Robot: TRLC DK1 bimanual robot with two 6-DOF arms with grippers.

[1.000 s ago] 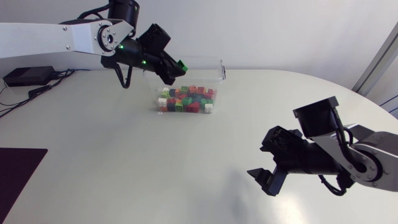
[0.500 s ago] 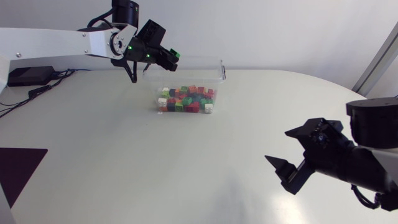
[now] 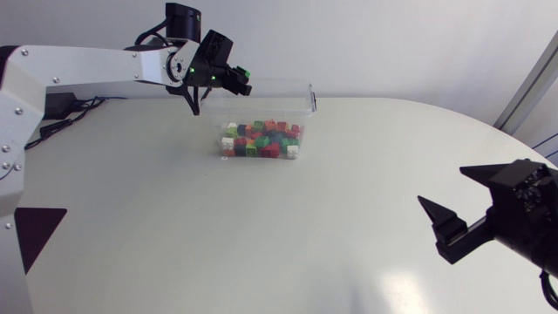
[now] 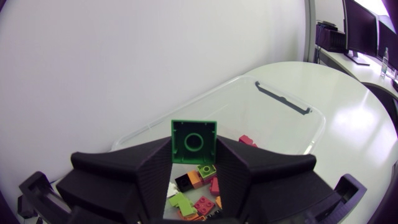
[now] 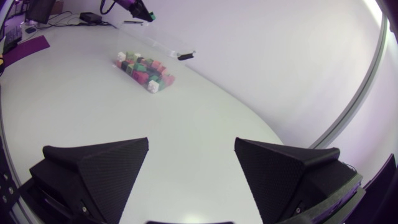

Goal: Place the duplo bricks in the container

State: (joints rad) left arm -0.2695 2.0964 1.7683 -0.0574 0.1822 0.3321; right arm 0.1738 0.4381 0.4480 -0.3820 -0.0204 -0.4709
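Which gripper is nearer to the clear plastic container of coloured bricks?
Left. The left gripper, shut on a green duplo brick, hovers over the clear plastic container; the right gripper, open, is well apart from it across the table.

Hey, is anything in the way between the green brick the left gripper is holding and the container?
Nothing visible is. The left gripper holds the green brick above the open container, with only loose bricks lying inside.

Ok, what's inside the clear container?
A pile of red, green, orange and white duplo bricks lies in the container; any underneath are covered. The left fingers grip a green brick above it.
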